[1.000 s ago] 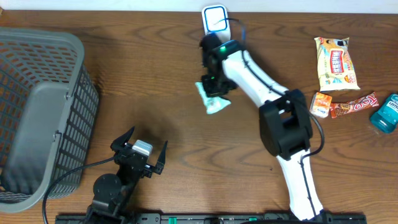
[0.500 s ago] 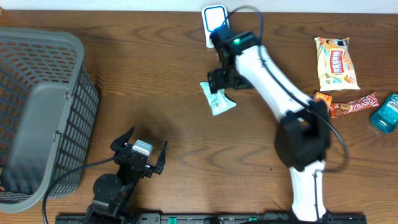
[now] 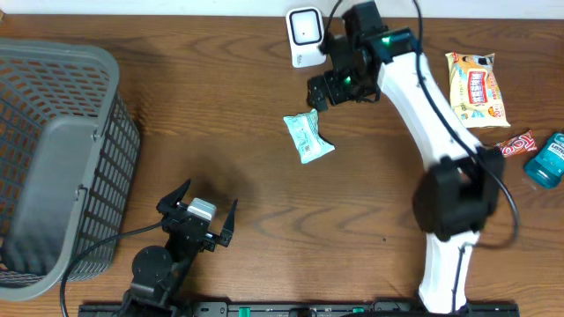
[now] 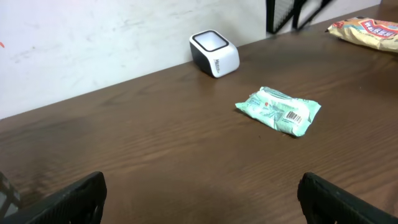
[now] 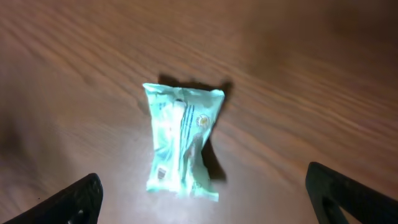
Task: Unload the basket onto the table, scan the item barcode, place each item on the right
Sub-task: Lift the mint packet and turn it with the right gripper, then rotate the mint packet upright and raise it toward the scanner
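The item, a pale green packet (image 3: pixel 308 136), lies flat on the wooden table, free of both grippers. In the left wrist view the packet (image 4: pixel 280 111) shows a small barcode on its near end. The white scanner (image 3: pixel 304 33) stands at the back edge, behind the packet; the left wrist view shows the scanner (image 4: pixel 214 53) too. My right gripper (image 3: pixel 333 86) hovers open between scanner and packet, above and right of the packet (image 5: pixel 183 140), nothing between its fingers. My left gripper (image 3: pixel 198 216) rests open near the front edge, far from the packet.
A grey mesh basket (image 3: pixel 53 158) fills the left side. At the right edge lie a yellow snack bag (image 3: pixel 476 88), a red bar (image 3: pixel 513 147) and a teal item (image 3: pixel 546 160). The right arm stretches from the front edge across the right half.
The right gripper opened and let the green packet go onto the table. It then swung back and to the right, away from the packet. The left arm stayed still.
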### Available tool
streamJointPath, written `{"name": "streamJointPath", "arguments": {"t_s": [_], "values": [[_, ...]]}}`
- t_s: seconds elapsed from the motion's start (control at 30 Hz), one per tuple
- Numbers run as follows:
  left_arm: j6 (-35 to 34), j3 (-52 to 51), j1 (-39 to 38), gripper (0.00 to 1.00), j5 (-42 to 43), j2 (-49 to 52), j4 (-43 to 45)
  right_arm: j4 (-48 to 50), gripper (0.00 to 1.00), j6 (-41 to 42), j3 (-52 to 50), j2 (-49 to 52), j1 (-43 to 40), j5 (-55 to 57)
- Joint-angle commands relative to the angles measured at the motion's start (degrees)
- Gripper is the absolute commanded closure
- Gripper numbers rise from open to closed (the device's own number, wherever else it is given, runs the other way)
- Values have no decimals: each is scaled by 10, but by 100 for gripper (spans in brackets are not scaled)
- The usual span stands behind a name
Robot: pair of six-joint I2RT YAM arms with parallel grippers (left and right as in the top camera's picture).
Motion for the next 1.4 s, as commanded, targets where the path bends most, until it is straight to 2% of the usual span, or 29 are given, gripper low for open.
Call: {"name": "streamJointPath", "arguments": {"t_s": [0.0,0.23,0.37,0.63,0.73,0.8,0.87,0.93,1.0,1.1,1.2,1.23,1.37], "values": [[-7,-10,-2,2,3,-1,-14,16,1,-72,-10,57,-7,-94],[-7,-10,-2,2,3,-1,-14,91,1,-81,-10,132,-10,-190],[-7,-10,-2,2,3,-1,-14,102,1,-82,-10,159,-8,-201],[-7,-10,-2,2,3,-1,-14,20,1,-223,-11,195,-22,-201],[-7,-10,-2,2,3,-1,-14,12,1,-246,-11,197,-29,-199],[-7,-10,-2,2,3,-1,-14,14,9,-255,-11,199,-33,-200],[-7,-10,-2,2,3,-1,-14,16,26,-257,-11,202,-36,-201],[-7,-10,-2,2,3,-1,-14,15,34,-262,-12,204,-37,-201],[-7,-10,-2,2,3,-1,-14,15,37,-266,-12,208,-37,-201],[-7,-10,-2,2,3,-1,-14,19,35,-271,-12,219,-32,-202],[-7,-10,-2,2,3,-1,-14,22,18,-277,-12,231,-28,-212],[-7,-10,-2,2,3,-1,-14,22,18,-287,-12,237,-26,-219],[-7,-10,-2,2,3,-1,-14,20,44,-313,-12,250,-21,-240]]}}
